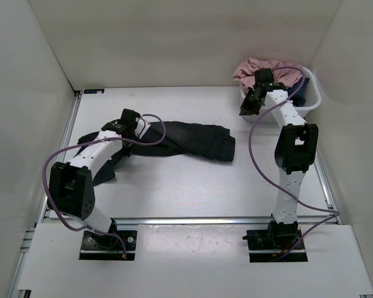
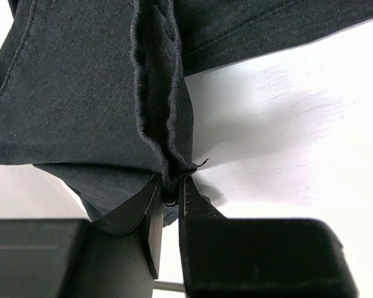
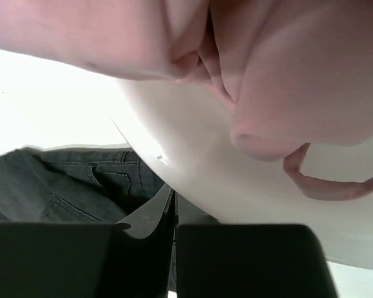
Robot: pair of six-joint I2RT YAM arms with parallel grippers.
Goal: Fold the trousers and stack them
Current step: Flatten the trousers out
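Note:
The black trousers (image 1: pixel 199 139) lie spread across the middle of the table, the waist end to the right and the legs bunched to the left under my left arm. My left gripper (image 1: pixel 132 121) is shut on a folded hem edge of the trousers (image 2: pixel 81 93), which shows pinched between its fingertips in the left wrist view (image 2: pixel 170 183). My right gripper (image 1: pixel 247 108) hovers by the basket at the back right. Its jaws (image 3: pixel 174 202) are shut and empty, close to the basket wall, with the trousers' waistband (image 3: pixel 62 186) below to the left.
A white basket (image 1: pixel 313 99) stands in the back right corner with pink cloth (image 1: pixel 261 67) heaped in it and a dark blue garment (image 1: pixel 298 93) at its side. Pink cloth (image 3: pixel 286 74) hangs over the basket wall (image 3: pixel 224 180). White walls enclose the table on three sides.

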